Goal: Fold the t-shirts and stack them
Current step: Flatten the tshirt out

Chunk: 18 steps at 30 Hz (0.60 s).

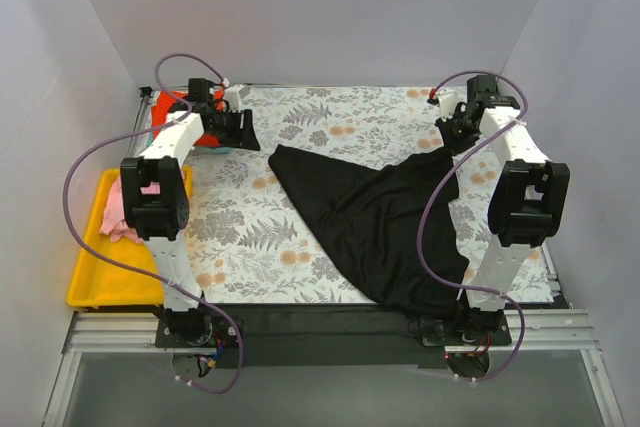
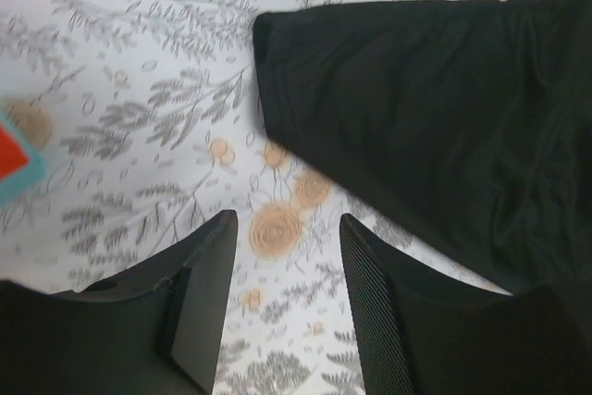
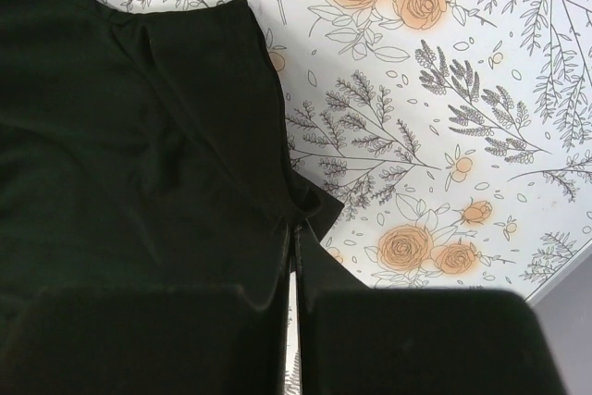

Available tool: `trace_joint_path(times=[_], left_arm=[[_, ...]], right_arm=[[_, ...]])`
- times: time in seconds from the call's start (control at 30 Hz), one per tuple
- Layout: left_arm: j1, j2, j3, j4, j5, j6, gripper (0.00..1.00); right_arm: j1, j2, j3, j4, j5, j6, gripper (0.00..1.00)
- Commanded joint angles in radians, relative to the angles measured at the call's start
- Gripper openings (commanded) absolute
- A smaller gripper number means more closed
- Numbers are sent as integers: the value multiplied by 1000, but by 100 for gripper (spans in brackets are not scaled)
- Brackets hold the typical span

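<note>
The large black t-shirt (image 1: 370, 217) lies spread across the middle and right of the floral cloth. My right gripper (image 1: 455, 132) is at its far right corner, and in the right wrist view my right gripper (image 3: 294, 228) is shut on an edge of the black t-shirt (image 3: 139, 136). My left gripper (image 1: 240, 127) hovers open just left of the shirt's far left corner. In the left wrist view my left gripper (image 2: 287, 224) is empty over the bare cloth, with the black t-shirt (image 2: 416, 108) beyond it. The red-orange t-shirt (image 1: 165, 107) lies at the far left under my left arm, and a teal edge (image 2: 23, 182) shows beside it. The pink t-shirt (image 1: 120, 212) lies in the tray.
The yellow tray (image 1: 100, 282) sits on the table's front left corner, near the left arm's base. The grey-and-orange floral cloth (image 1: 250, 237) covers the table. White walls close in the back and both sides.
</note>
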<state>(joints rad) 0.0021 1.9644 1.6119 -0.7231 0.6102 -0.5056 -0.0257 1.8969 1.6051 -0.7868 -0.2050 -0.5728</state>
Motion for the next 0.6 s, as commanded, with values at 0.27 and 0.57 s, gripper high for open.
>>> trace_joint_path(times=[0.27, 0.57], left_arm=[[-106, 284, 261, 80, -7, 13, 44], [-134, 404, 361, 73, 17, 10, 50]], right_arm=[[0, -33, -25, 18, 3, -7, 1], [-2, -16, -14, 17, -1, -4, 1]])
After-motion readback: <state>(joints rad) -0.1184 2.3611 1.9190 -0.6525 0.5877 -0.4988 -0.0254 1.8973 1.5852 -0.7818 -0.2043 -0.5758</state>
